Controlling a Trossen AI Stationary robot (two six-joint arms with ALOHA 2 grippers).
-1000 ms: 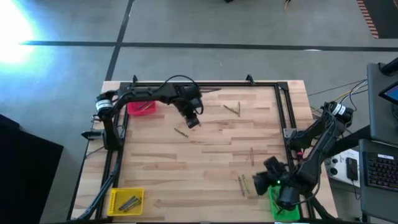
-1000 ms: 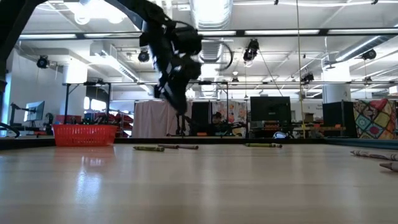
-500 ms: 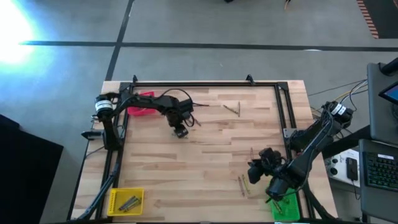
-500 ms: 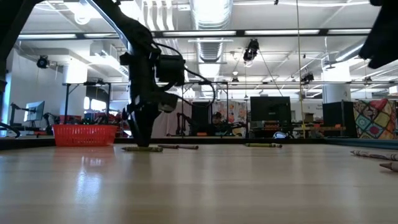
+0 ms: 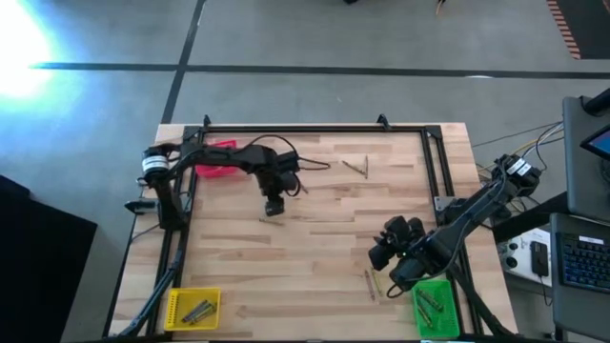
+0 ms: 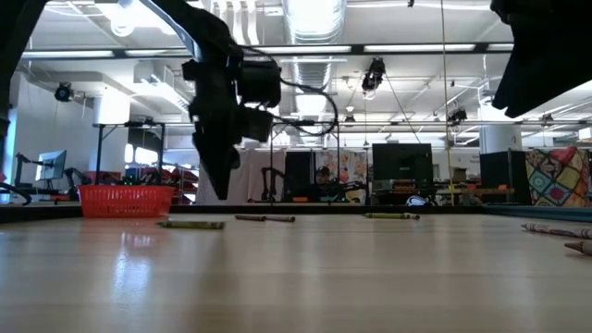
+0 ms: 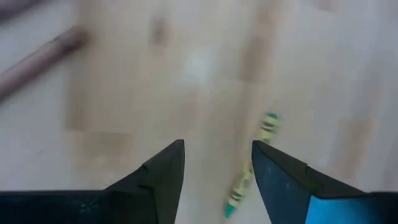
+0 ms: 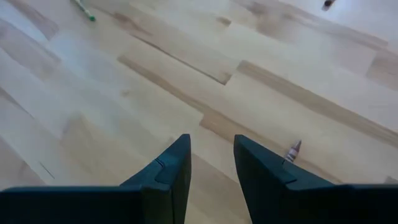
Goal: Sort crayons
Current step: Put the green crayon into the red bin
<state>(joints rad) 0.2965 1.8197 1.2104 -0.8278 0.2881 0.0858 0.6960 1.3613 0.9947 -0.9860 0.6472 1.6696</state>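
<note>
Left gripper (image 5: 273, 207): over the middle-left of the table (image 5: 315, 233), fingers spread, holding nothing; a yellow-green crayon (image 7: 250, 168) lies flat on the wood just beyond them.
Right gripper (image 5: 376, 255): above the table's near right part, fingers part open with a gap, empty; a crayon tip (image 8: 293, 149) shows beside one finger.
Loose crayons (image 5: 370, 283): scattered singly on the wood, two near the right gripper, another pair (image 5: 355, 167) toward the far edge.
Yellow bin (image 5: 193, 308): near-left corner, some crayons inside.
Green bin (image 5: 437, 308): near-right corner, apparently holding a few crayons.
Red bin (image 5: 215, 162): far left, partly under the left arm.
</note>
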